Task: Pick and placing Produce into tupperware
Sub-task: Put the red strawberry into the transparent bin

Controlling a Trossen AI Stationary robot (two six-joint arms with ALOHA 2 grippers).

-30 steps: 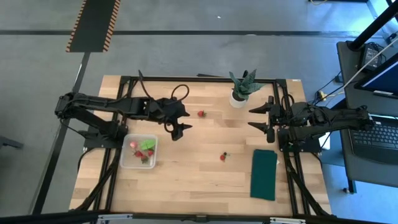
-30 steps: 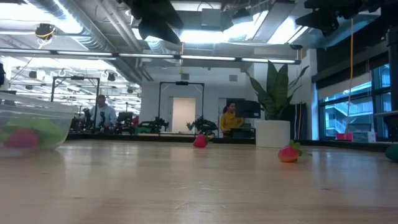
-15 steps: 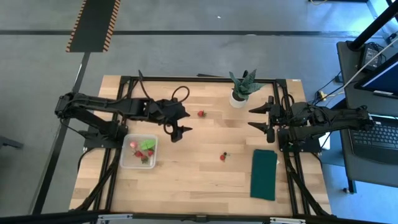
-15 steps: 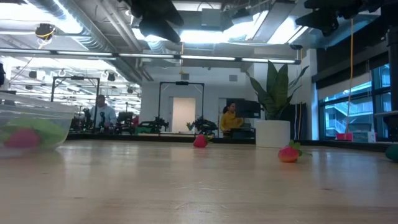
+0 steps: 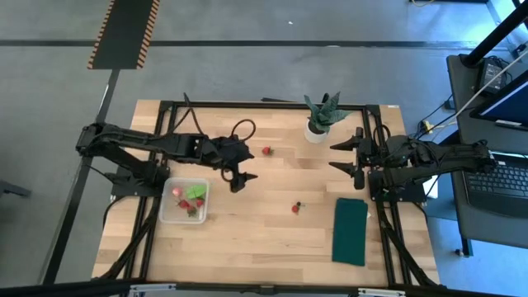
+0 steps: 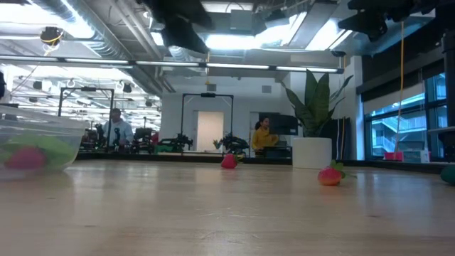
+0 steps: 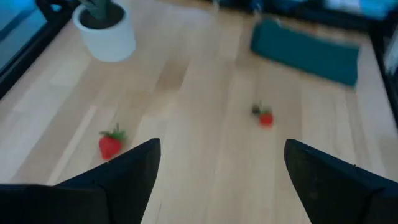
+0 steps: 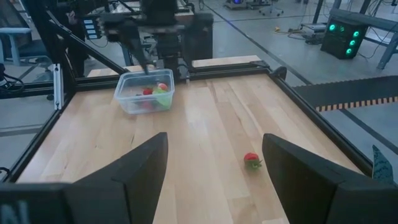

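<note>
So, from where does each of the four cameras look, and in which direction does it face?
High view: above, facing straight down on the table; both arms show.
Low view: at table-top height, facing the room; arm parts hang overhead.
Left wrist view: behind the open left gripper, facing the cloth; its fingers show.
Right wrist view: behind the open right gripper, facing the tupperware.
Shared: both wrist views show the mid-table strawberry.

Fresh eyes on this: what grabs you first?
The left end effector hangs open and empty over mid-table, beside the tupperware that holds red and green produce. Two strawberries lie loose on the bare wood. The right end effector waits open at the right edge.
</note>
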